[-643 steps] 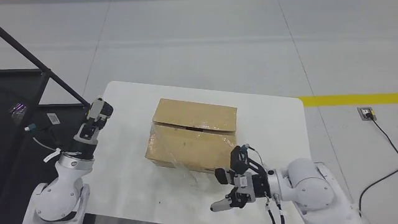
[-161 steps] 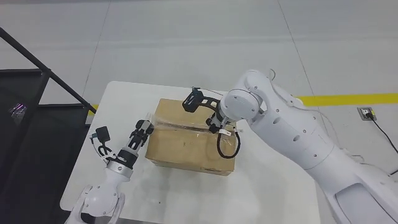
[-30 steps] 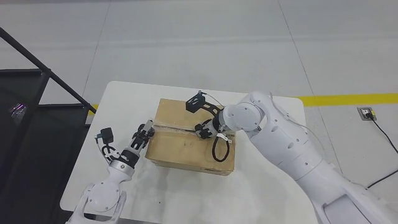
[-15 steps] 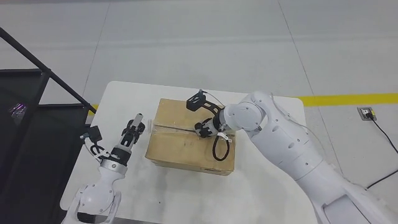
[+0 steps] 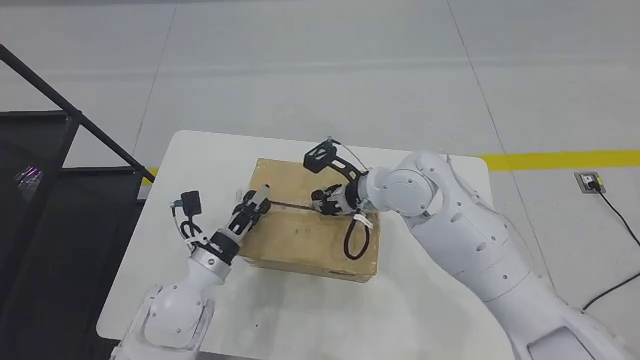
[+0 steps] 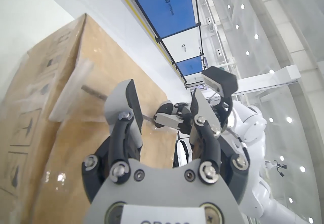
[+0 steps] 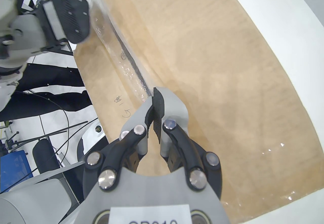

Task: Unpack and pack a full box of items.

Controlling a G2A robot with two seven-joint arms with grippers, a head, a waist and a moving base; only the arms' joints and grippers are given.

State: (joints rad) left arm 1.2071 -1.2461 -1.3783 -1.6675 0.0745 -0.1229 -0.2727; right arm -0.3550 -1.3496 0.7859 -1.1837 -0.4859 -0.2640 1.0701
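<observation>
Cardboard box (image 5: 300, 245) sits midway on the white worktop (image 5: 300, 310). At its left end the left jaws stand partly open and empty beside a lifted tape tab (image 6: 71, 88); closing off-line would likely miss it or tear off a sliver. Further right, the right jaws are pinched together on the centre seam (image 7: 131, 68), nothing seen between them; a hard push could dent the box. It looks tan, sealed, glossy along its taped seam.
</observation>
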